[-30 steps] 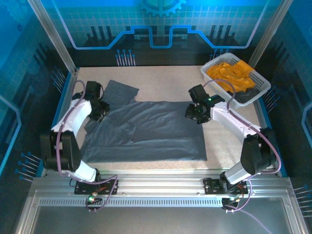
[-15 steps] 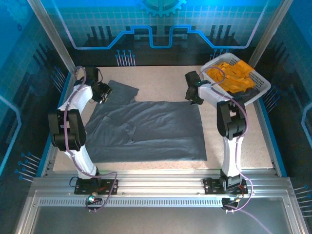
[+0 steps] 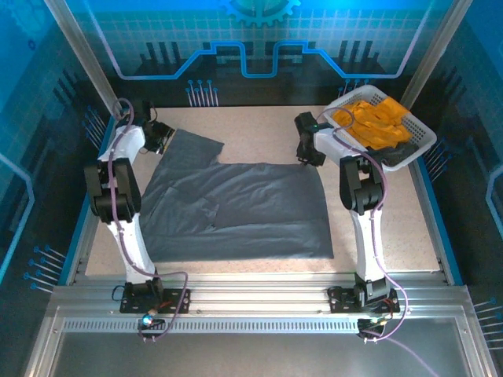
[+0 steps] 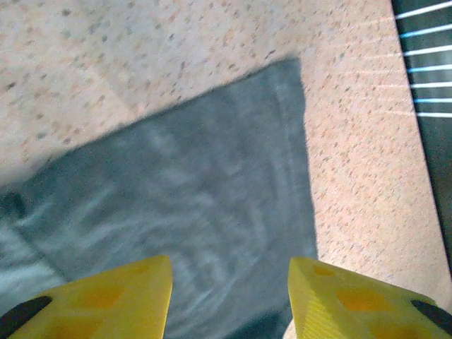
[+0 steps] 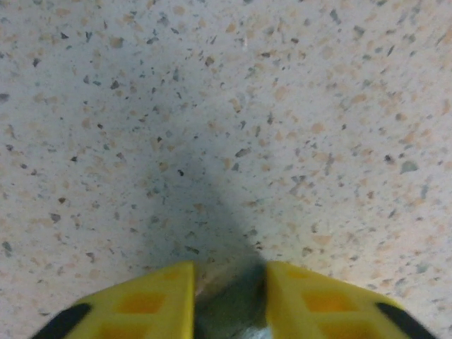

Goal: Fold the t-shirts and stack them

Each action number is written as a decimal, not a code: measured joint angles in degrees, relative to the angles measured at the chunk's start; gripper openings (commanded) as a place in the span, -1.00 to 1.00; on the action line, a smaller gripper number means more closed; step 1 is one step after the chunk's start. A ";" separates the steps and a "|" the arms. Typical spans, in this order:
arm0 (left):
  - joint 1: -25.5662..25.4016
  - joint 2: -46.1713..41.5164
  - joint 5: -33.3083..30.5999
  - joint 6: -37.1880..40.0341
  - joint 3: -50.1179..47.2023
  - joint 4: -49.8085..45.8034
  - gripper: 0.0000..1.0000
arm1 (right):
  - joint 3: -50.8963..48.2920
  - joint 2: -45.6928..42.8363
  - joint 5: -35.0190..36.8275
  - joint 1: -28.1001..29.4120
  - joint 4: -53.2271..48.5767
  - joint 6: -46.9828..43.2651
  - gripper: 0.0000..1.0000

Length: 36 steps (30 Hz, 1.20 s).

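At the middle of the bench (image 3: 409, 220), find the grey t-shirt (image 3: 236, 208) spread out nearly flat and unfolded, its long edges running left to right. Note one short sleeve (image 3: 192, 145) lying open at the far left corner of the cloth, and a few low creases near the middle of the body. At the far right corner of the bench, record the white basket (image 3: 350, 100) holding the orange-yellow t-shirts (image 3: 373, 118) in a loose, unfolded heap, apart from the grey one. Place the left gripper (image 3: 161, 135) at the far left, low over the outer end of the sleeve, with its arm stretched far forward. From the left wrist view, report the jaws released and standing wide, with the sleeve's hemmed end lying below and between them on the speckled surface. Cannot tell whether the tips touch the cloth. Place the right gripper (image 3: 308, 151) at the far right corner of the grey t-shirt, near the left corner of the basket. From the right wrist view, report the jaws set closer together than the left pair, with a small patch of dark grey cloth in the gap and bare speckled bench ahead. Cannot confirm whether that patch is clamped or merely lies between the jaws.
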 measured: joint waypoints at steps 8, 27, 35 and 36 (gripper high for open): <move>1.29 11.54 -0.61 0.39 13.07 0.11 0.13 | 0.07 -0.13 0.13 0.04 -1.79 -0.42 -1.00; -4.13 26.08 -6.80 4.11 29.92 -4.66 0.13 | -6.97 -4.74 -0.24 2.47 -2.29 -2.54 -1.00; -6.84 30.56 -9.90 5.22 40.76 -19.82 -0.30 | -7.13 -4.92 -0.74 1.79 -1.90 -2.91 -1.00; -6.84 31.01 -10.40 5.33 41.72 -21.42 -0.43 | -7.13 -4.92 -0.74 1.73 -1.90 -2.91 -1.00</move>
